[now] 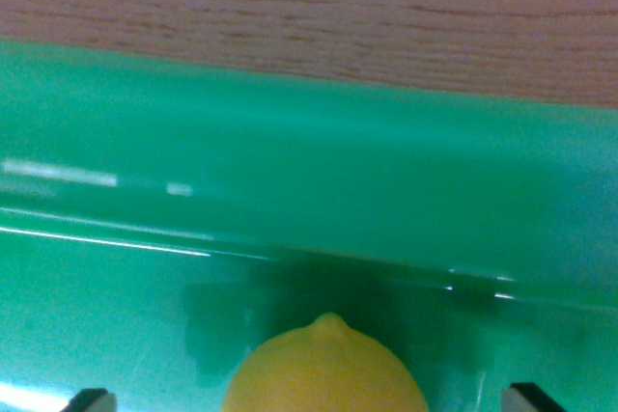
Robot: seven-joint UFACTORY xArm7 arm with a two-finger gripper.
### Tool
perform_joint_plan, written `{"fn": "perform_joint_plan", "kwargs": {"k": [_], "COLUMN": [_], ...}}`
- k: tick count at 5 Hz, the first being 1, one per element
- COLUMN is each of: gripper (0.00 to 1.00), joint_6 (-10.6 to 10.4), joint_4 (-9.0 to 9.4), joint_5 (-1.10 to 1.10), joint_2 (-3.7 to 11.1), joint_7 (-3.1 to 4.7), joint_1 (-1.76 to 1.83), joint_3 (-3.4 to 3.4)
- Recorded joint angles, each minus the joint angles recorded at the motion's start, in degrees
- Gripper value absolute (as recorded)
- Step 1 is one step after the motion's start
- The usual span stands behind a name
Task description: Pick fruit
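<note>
Lemon (326, 369) dead centre between spread fingertips

Gripper (314, 398) open, straddling it — nipple end pointing toward green bin wall (309, 161); wooden table (309, 7) beyond.

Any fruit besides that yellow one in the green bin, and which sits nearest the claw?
Only one fruit shows: the yellow lemon, at the bottom edge between the two dark claw tips, inside the green bin.

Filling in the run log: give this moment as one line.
phase: closing in | target: lemon in green bin | gripper: open, fingertips flank lemon | wood table
</note>
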State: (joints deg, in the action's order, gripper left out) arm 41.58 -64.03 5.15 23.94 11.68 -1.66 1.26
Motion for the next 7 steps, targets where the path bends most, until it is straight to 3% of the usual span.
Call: {"fn": "perform_joint_plan", "kwargs": {"k": [1, 2, 7], "gripper": [0.0, 1.0, 1.0], "joint_6": [0.0, 0.0, 0.1], "joint_4": [0.0, 0.0, -0.07], "joint_5": [0.0, 0.0, 0.0], "joint_2": [0.0, 0.0, -0.05], "joint_7": [0.0, 0.0, -0.01], "joint_1": [0.0, 0.0, 0.0], "joint_3": [0.0, 0.0, 0.0]}}
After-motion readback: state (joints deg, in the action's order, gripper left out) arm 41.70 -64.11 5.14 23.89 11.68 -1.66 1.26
